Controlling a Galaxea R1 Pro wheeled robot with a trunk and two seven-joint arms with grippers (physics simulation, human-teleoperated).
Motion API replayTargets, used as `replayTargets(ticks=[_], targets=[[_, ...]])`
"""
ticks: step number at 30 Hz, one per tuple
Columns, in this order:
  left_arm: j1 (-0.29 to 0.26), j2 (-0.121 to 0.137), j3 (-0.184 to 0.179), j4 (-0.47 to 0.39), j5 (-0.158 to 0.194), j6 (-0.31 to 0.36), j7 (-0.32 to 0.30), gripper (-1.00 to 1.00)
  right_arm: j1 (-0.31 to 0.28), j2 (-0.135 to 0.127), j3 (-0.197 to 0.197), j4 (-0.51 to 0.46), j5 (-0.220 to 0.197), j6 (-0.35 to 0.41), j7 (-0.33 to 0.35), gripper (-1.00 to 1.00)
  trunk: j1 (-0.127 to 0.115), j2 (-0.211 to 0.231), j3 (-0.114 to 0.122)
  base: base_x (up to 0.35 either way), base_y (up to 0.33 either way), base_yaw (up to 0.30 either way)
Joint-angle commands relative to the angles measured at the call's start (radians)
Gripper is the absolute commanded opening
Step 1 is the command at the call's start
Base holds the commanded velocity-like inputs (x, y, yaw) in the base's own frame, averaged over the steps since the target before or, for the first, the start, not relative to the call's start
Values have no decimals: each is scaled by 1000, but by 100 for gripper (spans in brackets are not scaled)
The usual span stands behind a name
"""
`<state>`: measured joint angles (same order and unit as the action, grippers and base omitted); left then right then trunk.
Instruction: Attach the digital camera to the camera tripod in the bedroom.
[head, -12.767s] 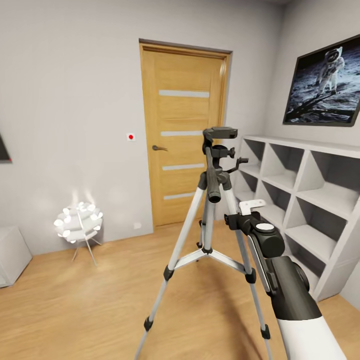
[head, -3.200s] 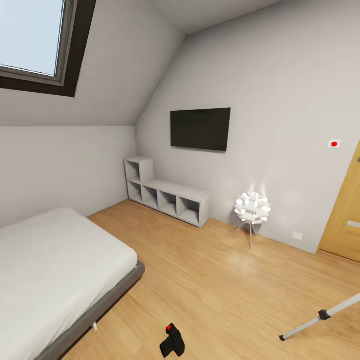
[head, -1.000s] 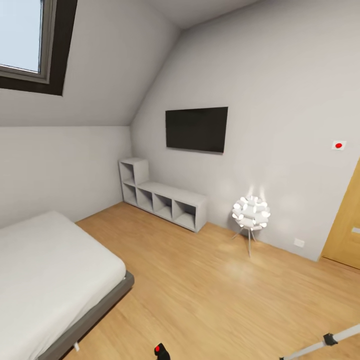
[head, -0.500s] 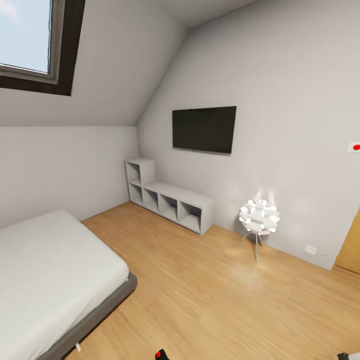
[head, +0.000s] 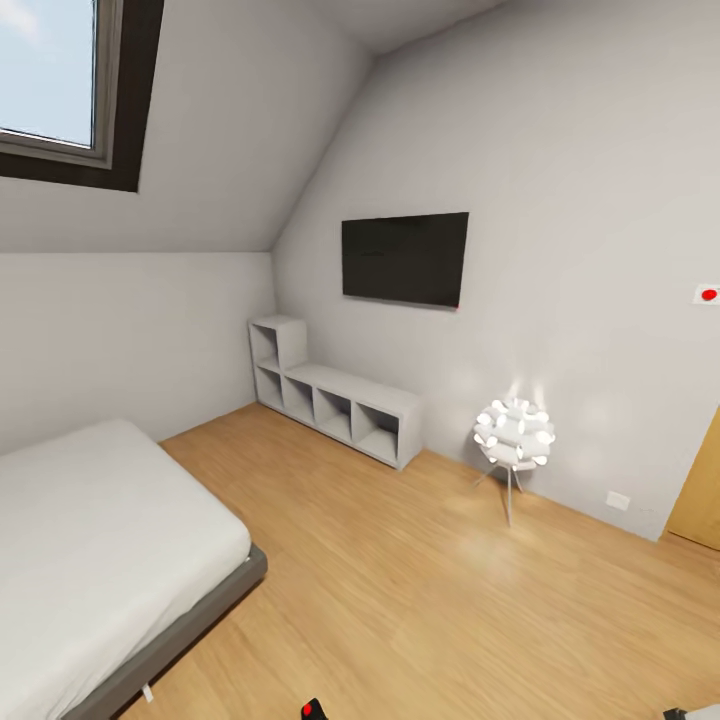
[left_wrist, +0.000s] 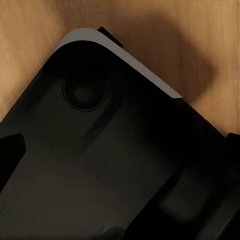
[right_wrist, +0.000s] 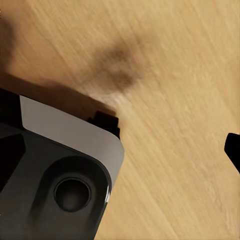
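Observation:
In the head view the digital camera (head: 309, 711) lies on the wooden floor at the picture's very bottom edge. Only its red mark and a sliver of black body show, just off the bed's foot corner. A small dark tip at the bottom right corner looks like a foot of the camera tripod (head: 698, 714); the rest of the tripod is out of view. Both wrist views look down on the plank floor (right_wrist: 175, 75), with my own dark base (left_wrist: 100, 165) taking up much of each.
A grey-framed bed (head: 90, 560) fills the lower left. A low grey-white cube shelf (head: 335, 400) stands along the far wall under a black TV (head: 405, 258). A white-globed floor lamp (head: 513, 438) stands right of it, and a wooden door's edge (head: 700, 500) is at the far right.
The head view has swung left over the last second, so the tripod's silver leg has slid out at the bottom right. The things themselves have not moved.

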<state>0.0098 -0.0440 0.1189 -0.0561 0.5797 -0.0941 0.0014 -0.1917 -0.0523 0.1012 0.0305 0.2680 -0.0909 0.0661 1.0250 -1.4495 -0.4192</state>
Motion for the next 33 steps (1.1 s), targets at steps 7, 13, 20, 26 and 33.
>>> replayTargets(ticks=[7,13,20,26,33], targets=[[1,0,6,-3,-4,0,-2,100,-2,1,8,3,-1,-6,3,100,0,0,-1,8,-94,0],[1,0,5,-4,-4,0,-3,100,-2,3,8,3,-1,-5,2,100,0,0,-1,66,-263,0],[1,0,5,-4,-3,0,-1,100,-2,6,8,3,-1,-4,3,100,0,0,-1,17,-276,81],[1,0,6,-3,-1,-1,0,100,-2,3,8,3,-1,-4,2,100,0,0,-1,2,-276,244],[1,0,10,-3,-1,-1,0,100,-2,3,8,3,-1,-6,1,100,0,0,-1,0,-205,266]])
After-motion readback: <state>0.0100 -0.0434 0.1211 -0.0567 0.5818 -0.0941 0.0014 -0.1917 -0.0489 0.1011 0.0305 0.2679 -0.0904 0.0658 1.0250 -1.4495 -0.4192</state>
